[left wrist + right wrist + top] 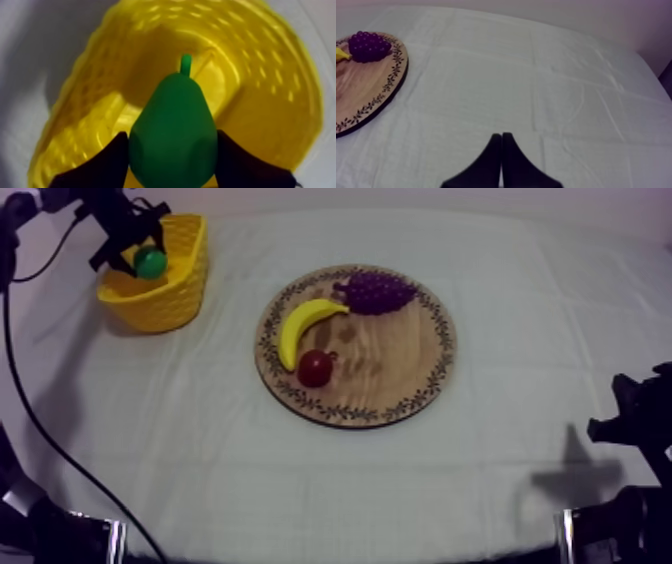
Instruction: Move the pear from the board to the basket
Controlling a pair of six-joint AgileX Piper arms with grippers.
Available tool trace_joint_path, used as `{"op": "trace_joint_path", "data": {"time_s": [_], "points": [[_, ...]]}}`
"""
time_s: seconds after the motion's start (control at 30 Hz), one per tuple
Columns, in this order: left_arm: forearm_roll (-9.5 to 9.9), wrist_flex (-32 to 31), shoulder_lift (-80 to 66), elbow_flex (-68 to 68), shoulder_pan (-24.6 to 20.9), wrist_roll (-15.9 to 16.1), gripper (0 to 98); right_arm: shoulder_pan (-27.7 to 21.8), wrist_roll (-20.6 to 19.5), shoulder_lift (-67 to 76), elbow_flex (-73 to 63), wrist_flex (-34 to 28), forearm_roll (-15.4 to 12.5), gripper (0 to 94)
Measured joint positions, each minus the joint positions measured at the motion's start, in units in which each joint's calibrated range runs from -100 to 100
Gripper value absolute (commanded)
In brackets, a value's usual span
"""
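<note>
Over the yellow basket (185, 293) at the far left of the table, the left gripper (140, 246) holds the green pear (151, 261), about level with the rim and above the opening. In the left wrist view the two black fingers (107, 162) pinch the wide body of the pear (172, 125) from either side. Its short stem points away from them, toward the inside of the yellow basket (270, 100). Whether the fruit touches the basket wall cannot be told.

Near the middle of the grey-white cloth (200, 458) lies the round wooden board (400, 378) with its patterned rim. On it the banana (300, 326) curves along the left part. The bunch of grapes (377, 291) sits at the far edge, touching the banana's tip. The small red fruit (315, 368) rests just beside the banana's nearer end.

The right gripper (501, 145) hangs low over bare cloth, well apart from the board. Its fingers are pressed together into a narrow wedge with nothing between them.
</note>
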State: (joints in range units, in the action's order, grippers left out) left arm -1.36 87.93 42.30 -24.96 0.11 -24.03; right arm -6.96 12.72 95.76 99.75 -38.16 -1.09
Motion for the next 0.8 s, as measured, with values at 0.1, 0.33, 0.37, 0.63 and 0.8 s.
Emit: {"op": "trace_joint_path", "data": {"time_s": [0.1,0.33,0.37,0.63,0.8], "points": [[-0.27,-1.45,1.92,0.02,-0.06,0.16,55.6,0.00,0.03,0.00,0.00,0.00,0.00,0.3],[-0.88,-4.58,2.33,1.84,-0.25,1.19,68.7,0.00,0.03,0.00,0.00,0.00,0.00,0.3],[-1.03,-5.42,1.81,2.56,-0.31,1.37,69.8,0.00,0.03,0.00,0.00,0.00,0.00,0.3],[-1.14,-9.47,-7.05,9.87,0.03,3.08,37.2,0.00,0.03,0.00,0.00,0.00,0.00,0.3],[-1.09,-13.06,-17.03,17.34,0.85,5.05,6.3,0.00,0.03,0.00,0.00,0.00,0.00,0.3]]}}
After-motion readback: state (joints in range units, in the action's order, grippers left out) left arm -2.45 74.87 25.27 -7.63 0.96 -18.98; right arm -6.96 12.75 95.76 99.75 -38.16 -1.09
